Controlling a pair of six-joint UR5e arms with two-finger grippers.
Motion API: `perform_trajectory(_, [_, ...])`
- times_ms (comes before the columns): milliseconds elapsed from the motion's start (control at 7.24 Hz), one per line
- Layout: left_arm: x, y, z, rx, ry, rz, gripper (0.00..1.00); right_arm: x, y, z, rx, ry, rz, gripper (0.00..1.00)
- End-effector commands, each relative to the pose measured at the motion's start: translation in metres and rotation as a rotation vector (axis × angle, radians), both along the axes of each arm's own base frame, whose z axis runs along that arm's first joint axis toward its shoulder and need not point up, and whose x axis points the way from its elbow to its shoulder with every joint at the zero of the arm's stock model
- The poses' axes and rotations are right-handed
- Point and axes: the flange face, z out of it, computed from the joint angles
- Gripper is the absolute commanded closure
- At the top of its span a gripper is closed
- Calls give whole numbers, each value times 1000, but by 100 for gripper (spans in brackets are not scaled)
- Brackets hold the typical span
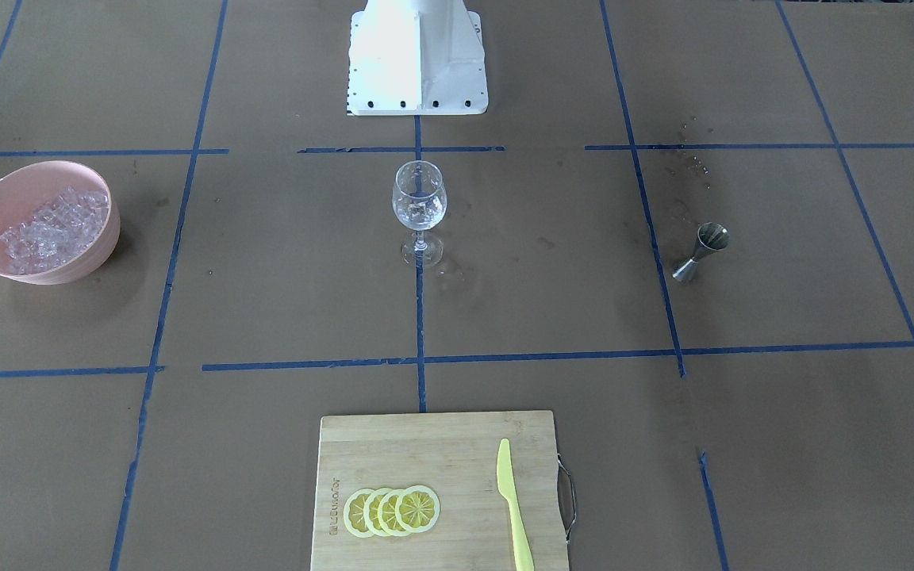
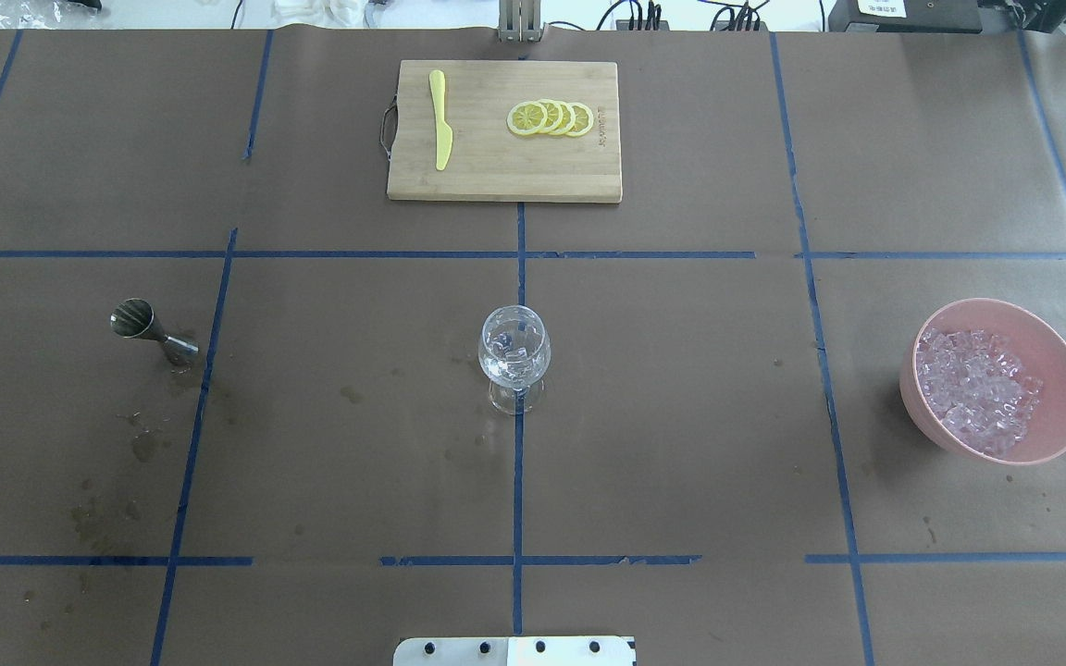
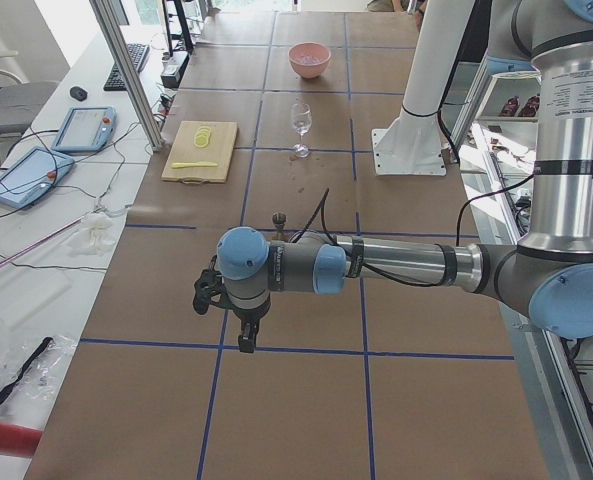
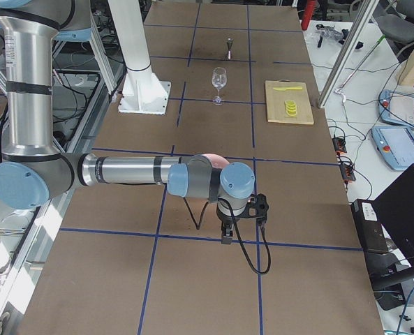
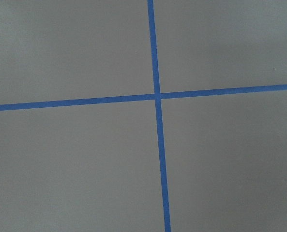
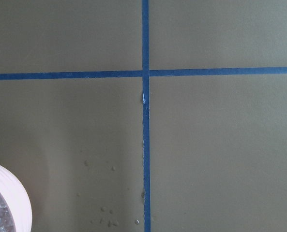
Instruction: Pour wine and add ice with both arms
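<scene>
The wine glass (image 1: 419,208) (image 2: 514,356) stands upright at the table's middle with a few clear ice pieces in its bowl; no wine shows in any view. More ice (image 1: 52,226) (image 2: 977,388) is heaped in a pink bowl (image 2: 1056,356) at the robot's right. My left gripper (image 3: 244,340) hangs fingers-down over bare table, well short of the steel jigger (image 3: 279,218). My right gripper (image 4: 225,236) hangs the same way just past the bowl (image 6: 10,193). Only the side views show either gripper, so I cannot tell whether they are open or shut.
A steel jigger (image 1: 699,252) (image 2: 154,333) stands at the robot's left among dark wet spots. A bamboo cutting board (image 2: 496,180) with several lemon slices (image 2: 551,117) and a yellow knife (image 2: 440,120) lies at the far edge. The white pedestal (image 1: 417,59) stands behind the glass.
</scene>
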Motion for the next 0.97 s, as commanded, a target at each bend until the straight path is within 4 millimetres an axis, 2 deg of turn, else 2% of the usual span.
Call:
perform_trajectory(0, [0,1,1,-1,0,0,0,0,-3,-4,-39,1,44,0])
perform_trajectory(829, [0,0,0,2,0,0,0,0,-4,-7,-36,4,49,0])
